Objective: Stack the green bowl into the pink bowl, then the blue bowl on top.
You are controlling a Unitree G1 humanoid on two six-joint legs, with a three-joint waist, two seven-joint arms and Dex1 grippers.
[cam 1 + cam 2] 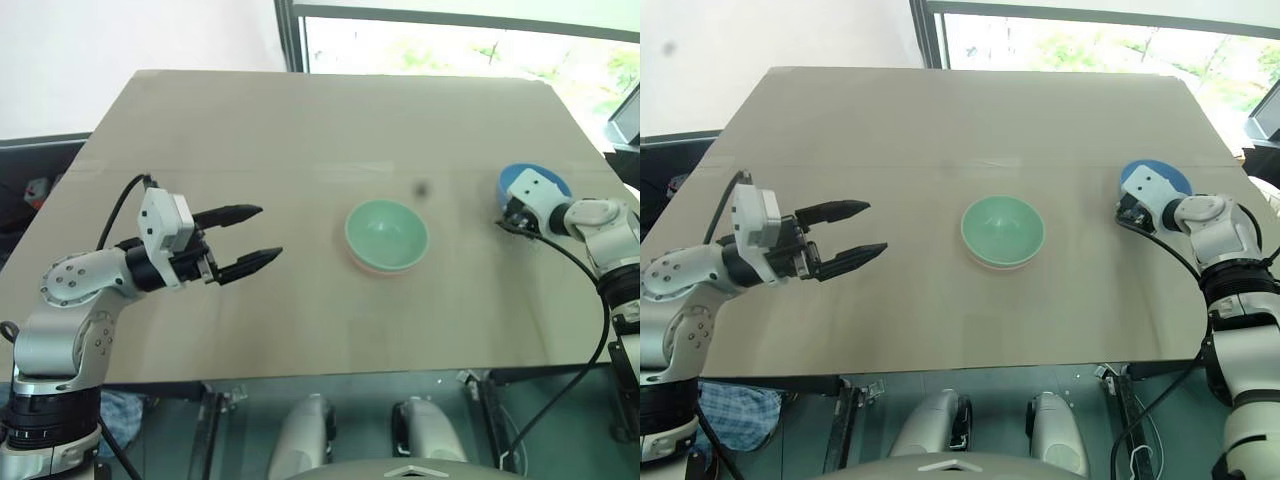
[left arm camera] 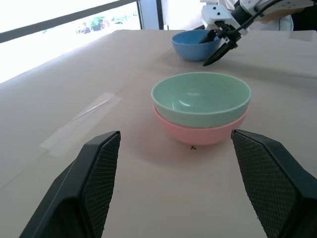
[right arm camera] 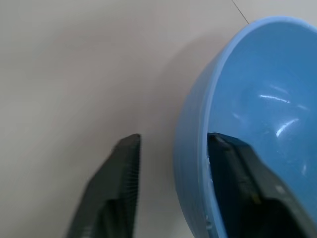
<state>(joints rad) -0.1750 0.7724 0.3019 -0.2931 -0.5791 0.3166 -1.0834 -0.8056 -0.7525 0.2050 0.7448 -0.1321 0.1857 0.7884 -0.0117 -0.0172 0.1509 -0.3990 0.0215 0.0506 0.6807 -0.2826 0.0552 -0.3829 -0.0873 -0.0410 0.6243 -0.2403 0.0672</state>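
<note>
I see the green bowl [image 1: 387, 234] nested in the pink bowl [image 2: 198, 134] mid-table [image 1: 300, 130]. My right gripper [image 3: 171, 148] straddles the blue bowl's [image 3: 257, 114] near wall at the table's right side, one finger inside, one outside with a gap; it doesn't look clamped yet. My left gripper [image 1: 255, 238] hovers spread wide and empty, well left of the stack

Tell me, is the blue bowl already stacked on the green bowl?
No, the blue bowl stands apart on the table, while the green bowl sits in the pink bowl.
</note>
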